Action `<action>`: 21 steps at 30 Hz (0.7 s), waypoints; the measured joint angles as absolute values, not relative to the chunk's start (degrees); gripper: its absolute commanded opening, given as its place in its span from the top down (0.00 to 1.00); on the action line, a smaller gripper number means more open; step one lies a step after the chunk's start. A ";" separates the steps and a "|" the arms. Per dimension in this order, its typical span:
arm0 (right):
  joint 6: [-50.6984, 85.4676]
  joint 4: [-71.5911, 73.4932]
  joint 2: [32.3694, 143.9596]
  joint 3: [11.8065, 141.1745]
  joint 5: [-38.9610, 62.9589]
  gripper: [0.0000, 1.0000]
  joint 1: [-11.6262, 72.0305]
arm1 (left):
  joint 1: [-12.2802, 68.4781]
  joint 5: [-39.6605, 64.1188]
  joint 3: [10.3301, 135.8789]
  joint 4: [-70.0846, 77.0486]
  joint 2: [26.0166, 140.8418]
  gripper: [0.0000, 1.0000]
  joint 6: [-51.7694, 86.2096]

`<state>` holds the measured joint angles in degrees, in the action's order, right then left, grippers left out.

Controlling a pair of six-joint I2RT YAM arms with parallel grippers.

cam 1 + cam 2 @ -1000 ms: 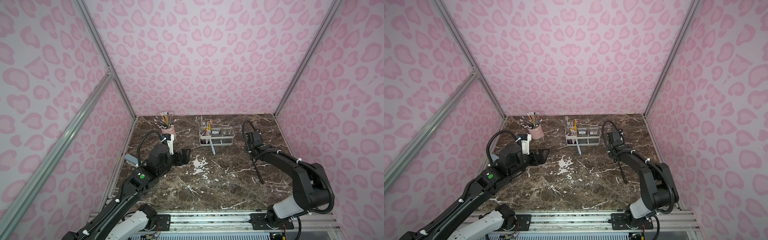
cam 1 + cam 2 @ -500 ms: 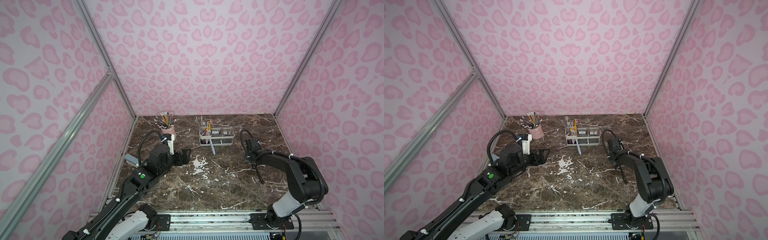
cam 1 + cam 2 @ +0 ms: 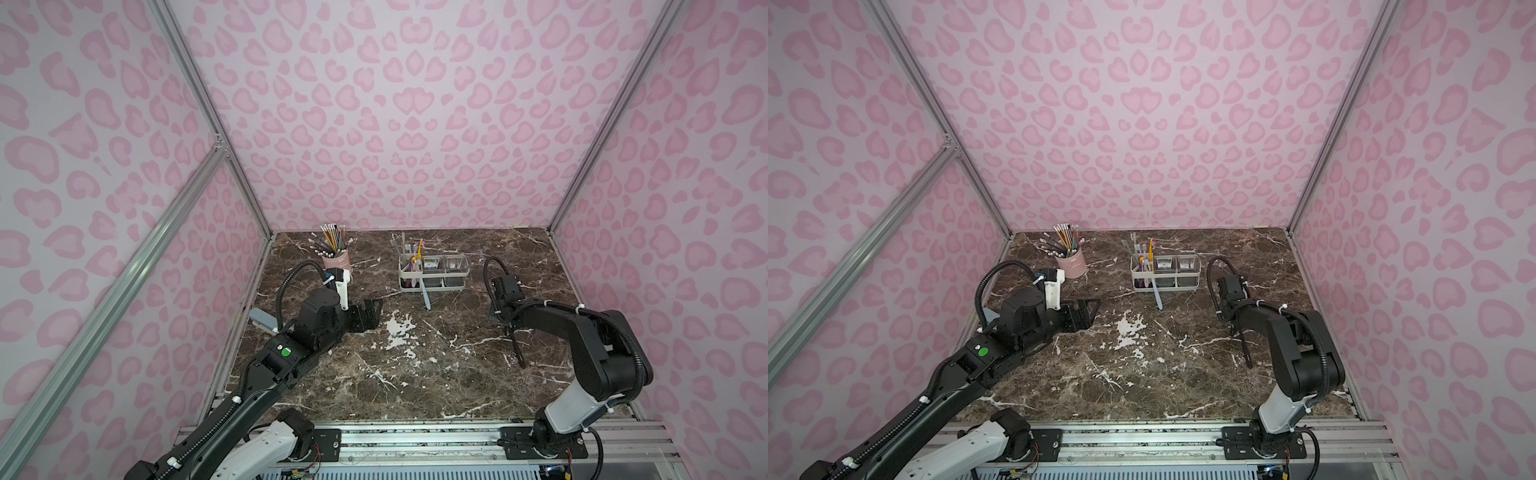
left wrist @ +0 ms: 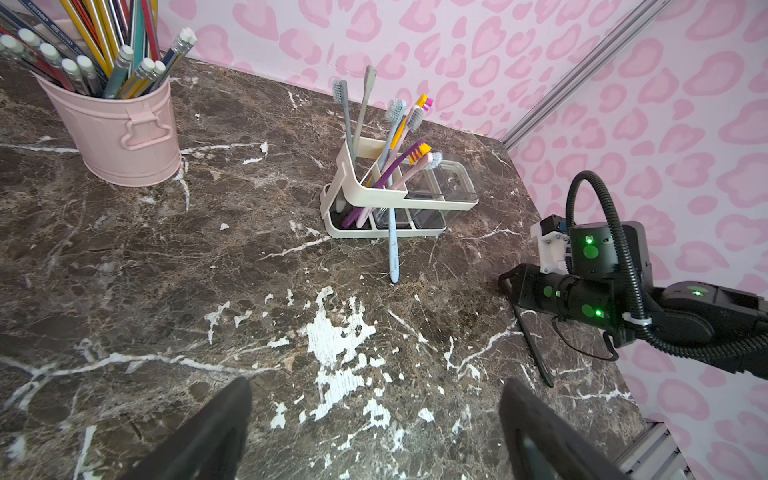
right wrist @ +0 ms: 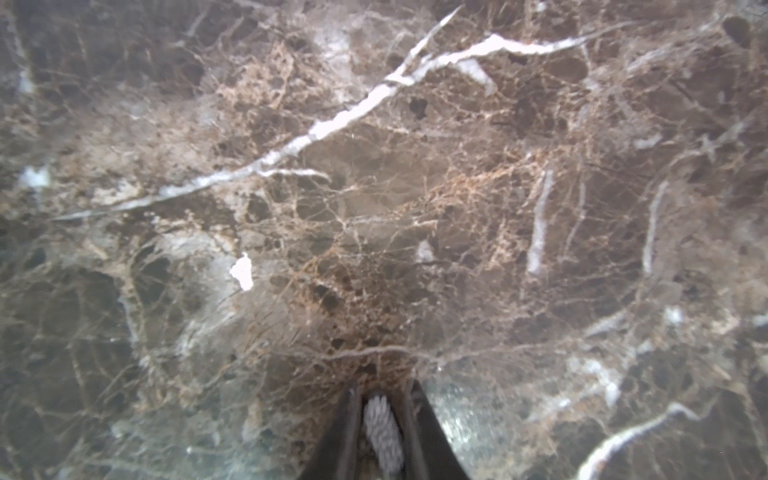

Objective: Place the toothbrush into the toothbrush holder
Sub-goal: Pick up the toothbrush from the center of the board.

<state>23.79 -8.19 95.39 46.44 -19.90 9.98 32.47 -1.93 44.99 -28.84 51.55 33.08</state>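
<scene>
Right pincer [image 5: 382, 390] low over the worktop [image 3: 415, 374], clenched on the bristle head of the dark toothbrush [image 3: 515, 347] — handle lies on the marble, pointing toward the front edge, well apart from the white toothbrush holder [image 3: 432, 287] at the back. Left pincer [image 4: 374, 386] released, nothing between its fingers — hovers near the pink pencil cup [image 3: 336, 262], facing the holder

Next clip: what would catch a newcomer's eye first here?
Pink leopard-print walls box in a dark marble table. At its back stands the white toothbrush holder, bristling with brushes, a light blue toothbrush leaning against its front. The right gripper is low at the table, closed around the bristled head of a dark toothbrush.
</scene>
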 measured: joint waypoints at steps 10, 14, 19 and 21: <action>23.81 -7.81 95.29 46.44 -18.68 0.92 9.72 | 32.47 -1.74 44.93 -28.60 51.79 0.05 33.08; 23.79 -7.92 95.07 46.44 -18.28 0.97 9.67 | 32.47 -1.65 44.93 -28.45 51.96 0.05 33.08; 23.94 -9.69 92.58 46.72 -15.86 1.00 9.67 | 32.47 -0.36 44.69 -27.55 52.58 0.06 33.08; 24.05 -10.17 91.53 47.51 -14.87 1.00 9.69 | 32.53 0.36 43.99 -27.16 52.80 0.06 33.17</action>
